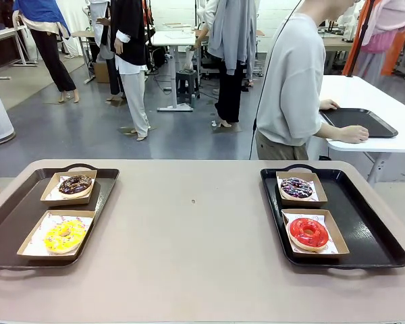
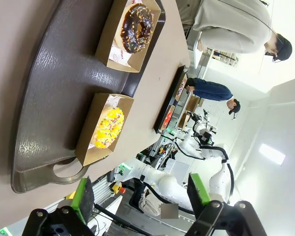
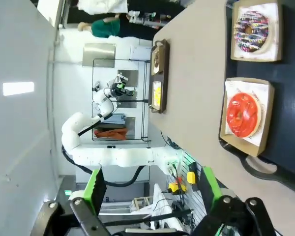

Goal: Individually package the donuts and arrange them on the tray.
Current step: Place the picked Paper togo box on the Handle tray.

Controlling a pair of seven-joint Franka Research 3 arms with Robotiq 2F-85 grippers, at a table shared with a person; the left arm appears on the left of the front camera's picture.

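Already each of the four donuts sits in its own shallow cardboard tray on paper, two to a black serving tray — so the relation that matters is simply which arm lies nearer which pair. In the front view the left tray (image 1: 27, 223) fills the lower left of the frame, with the chocolate donut (image 1: 75, 184) behind and the yellow donut (image 1: 65, 236) in front; the right tray (image 1: 371, 229) fills the lower right, with the purple donut (image 1: 296, 187) behind and the red donut (image 1: 308, 233) in front. Each tray runs long from near edge to far edge. In the left wrist view the left gripper (image 2: 142, 194) hangs with its green pads spread wide and nothing between them, the yellow donut up-frame and left of it, nearer than the chocolate one. In the right wrist view the right gripper (image 3: 152, 189) is likewise wide apart and empty, the red donut toward the right of the frame and closest. The packaging looks done, though whether the arrangement counts as finished is hard to judge. The person (image 1: 293, 81) stands at upper right, turned toward another table.
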